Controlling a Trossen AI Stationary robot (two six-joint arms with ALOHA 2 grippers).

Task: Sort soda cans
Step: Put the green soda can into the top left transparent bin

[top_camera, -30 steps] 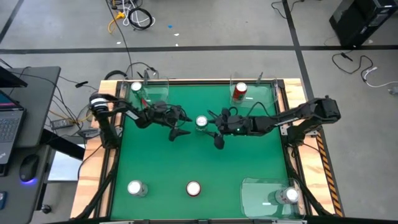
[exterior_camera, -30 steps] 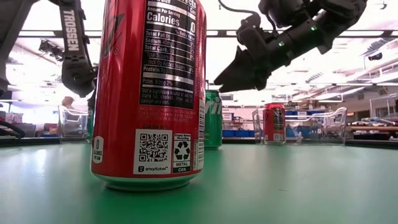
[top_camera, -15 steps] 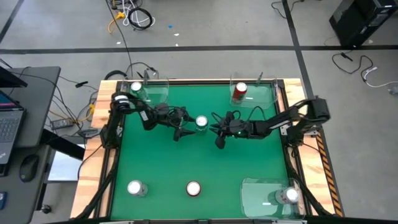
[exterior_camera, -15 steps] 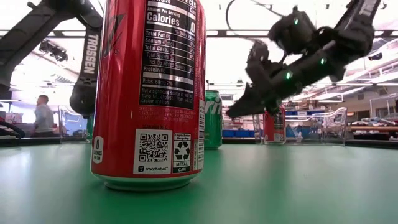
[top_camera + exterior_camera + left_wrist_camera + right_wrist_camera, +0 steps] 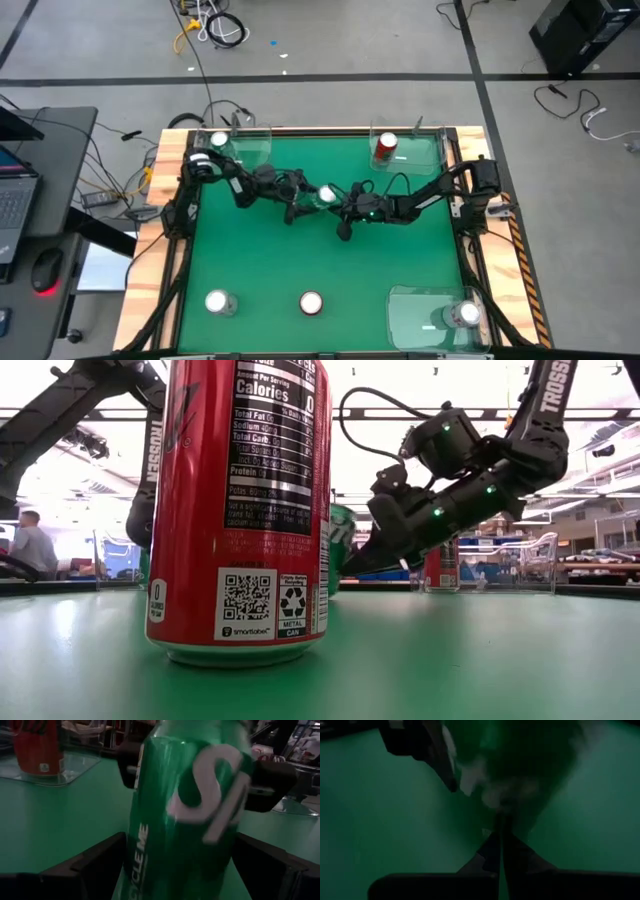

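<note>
Setting: green worktop (image 5: 320, 260) framed in wood, on a grey floor with cables; a desk with a laptop stands off to the left.

Centre can: a green can (image 5: 325, 194) stands tilted near the middle of the worktop, toward the far edge, its top leaning to the right.

Left gripper: the left gripper (image 5: 300, 196) is at the can's left side, fingers spread wide. In the left wrist view the green can (image 5: 187, 815) fills the gap between the two dark fingers (image 5: 95, 865), which flank it low down without clearly pressing it.

Right gripper: the right gripper (image 5: 343, 205) sits just beside the same can on its right, fingers closed together and empty; the right wrist view shows the fingers (image 5: 501, 847) meeting in a thin line, pointing at a dark blurred green mass.

Key relation: the can lies straight ahead of the left gripper and already between its fingers, so the left arm looks better placed to take it; the right gripper is only alongside.

Other cans: a red can (image 5: 385, 146) in the far right clear tray (image 5: 425, 155); a can (image 5: 219, 141) in the far left tray; a silver can (image 5: 217, 301) and a red can (image 5: 311, 302) loose along the near edge; a can (image 5: 466, 314) in the near right tray.

Hard to make out: from table height the near red can (image 5: 240, 510) blocks most of the green can and the left gripper; whether the right gripper touches the can cannot be told.
</note>
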